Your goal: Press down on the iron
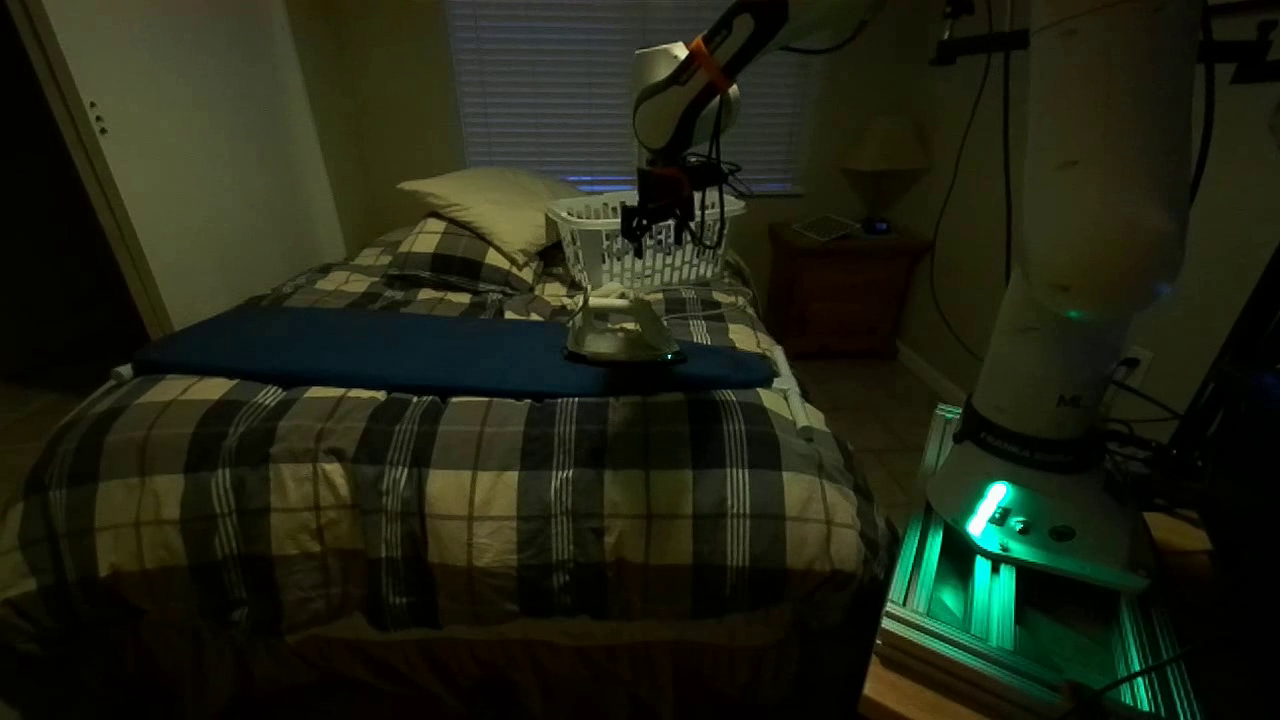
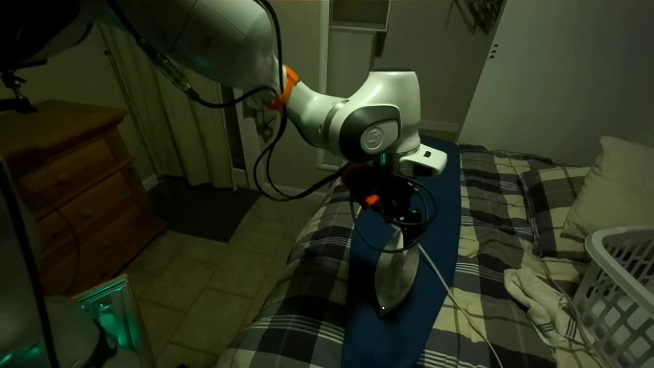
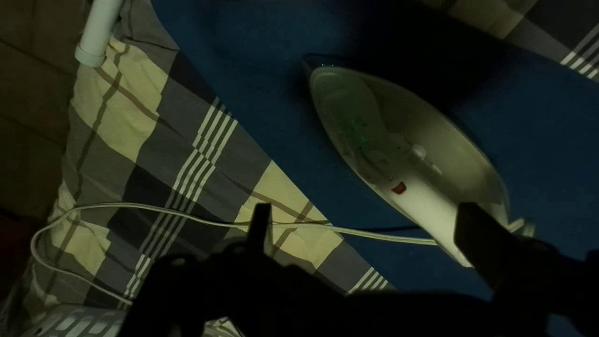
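The pale grey-white iron (image 1: 622, 338) rests flat on the blue ironing board (image 1: 350, 345) on the bed. It also shows in an exterior view (image 2: 396, 278) and in the wrist view (image 3: 449, 145), with a pale handle and a small red mark. My gripper (image 3: 365, 208) is open with nothing between its fingers. In the wrist view one finger overlaps the rear end of the handle and the other is over the plaid cover. In an exterior view the gripper (image 1: 660, 235) is higher than the iron. Dark cables partly hide it in an exterior view (image 2: 409, 222).
A white cord (image 3: 187, 216) runs from the iron over the bed. A white slatted basket (image 2: 613, 286) stands near the pillow (image 2: 618, 189). A pale cloth (image 2: 536, 299) lies beside it. A white tube (image 3: 96, 37) is at the board's edge. A nightstand (image 1: 840, 290) stands behind.
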Robot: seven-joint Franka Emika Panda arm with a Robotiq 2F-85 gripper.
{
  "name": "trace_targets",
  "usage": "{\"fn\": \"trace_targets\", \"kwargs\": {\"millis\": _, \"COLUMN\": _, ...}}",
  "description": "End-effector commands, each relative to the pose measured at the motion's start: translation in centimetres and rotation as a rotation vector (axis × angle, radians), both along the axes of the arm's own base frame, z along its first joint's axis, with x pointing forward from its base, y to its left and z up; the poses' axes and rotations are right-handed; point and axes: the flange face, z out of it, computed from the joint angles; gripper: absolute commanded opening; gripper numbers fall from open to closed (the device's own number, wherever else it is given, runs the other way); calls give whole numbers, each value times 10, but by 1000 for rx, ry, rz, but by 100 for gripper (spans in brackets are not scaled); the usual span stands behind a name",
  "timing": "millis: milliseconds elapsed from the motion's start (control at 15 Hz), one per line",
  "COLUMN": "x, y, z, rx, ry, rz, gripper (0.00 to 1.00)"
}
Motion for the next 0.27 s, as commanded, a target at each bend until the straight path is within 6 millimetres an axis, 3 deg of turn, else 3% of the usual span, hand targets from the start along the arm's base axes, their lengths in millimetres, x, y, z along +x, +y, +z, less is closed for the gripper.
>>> {"fn": "trace_targets", "kwargs": {"millis": 0, "x": -2, "y": 0, "z": 4, "rx": 2, "ry": -2, "rz": 0, "gripper": 100}}
{"fn": "trace_targets", "kwargs": {"millis": 200, "x": -6, "y": 2, "z": 7, "rx": 6, "ry": -2, "rz": 1, "gripper": 100}}
